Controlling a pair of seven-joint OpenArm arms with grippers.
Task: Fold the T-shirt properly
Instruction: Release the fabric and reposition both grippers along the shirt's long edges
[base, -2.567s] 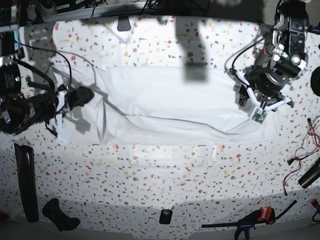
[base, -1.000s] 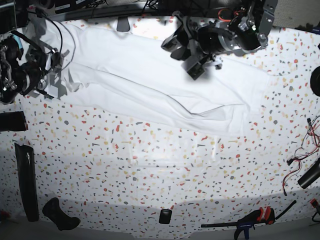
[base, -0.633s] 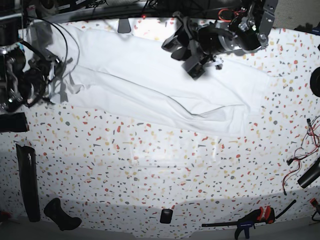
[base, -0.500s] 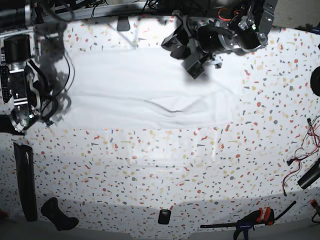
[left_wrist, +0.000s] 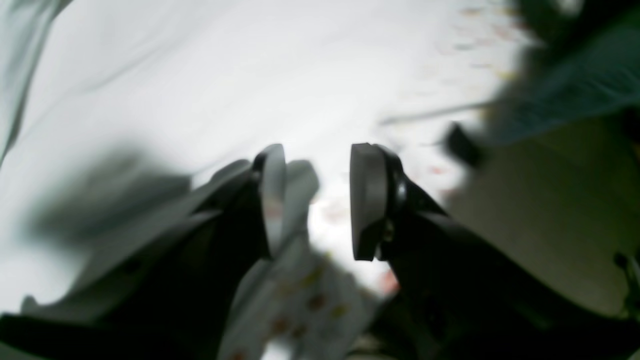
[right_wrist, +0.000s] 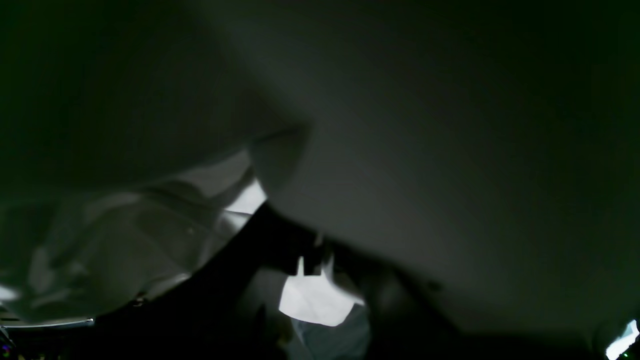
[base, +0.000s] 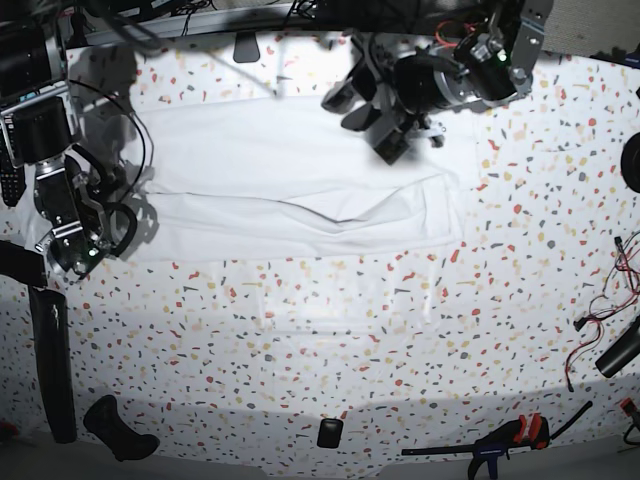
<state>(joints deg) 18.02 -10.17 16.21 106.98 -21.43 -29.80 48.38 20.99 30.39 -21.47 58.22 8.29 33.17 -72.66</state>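
The T-shirt (base: 280, 180) lies as a long white band across the far half of the speckled table (base: 330, 340), with a crease running to its right end. My left gripper (base: 350, 105) hovers over the shirt's far edge. In the left wrist view this left gripper (left_wrist: 315, 200) is open, with only table and white T-shirt (left_wrist: 200, 75) showing in the gap. My right gripper (base: 100, 235) sits at the shirt's near left corner. In the right wrist view the dim T-shirt (right_wrist: 400, 125) drapes over most of the lens, and the right gripper (right_wrist: 306, 260) is shut on it.
A black and orange clamp (base: 510, 440) lies at the front right, with loose cables (base: 600, 320) at the right edge. Black tools (base: 50, 360) and a black handle (base: 120, 430) lie at the front left. A small black block (base: 330, 432) sits at the front centre.
The shirt, lying diagonally a second ago, now lies as a straight band. My right arm has swung toward the front with the shirt's left end. The left arm has moved sideways and risen a little.
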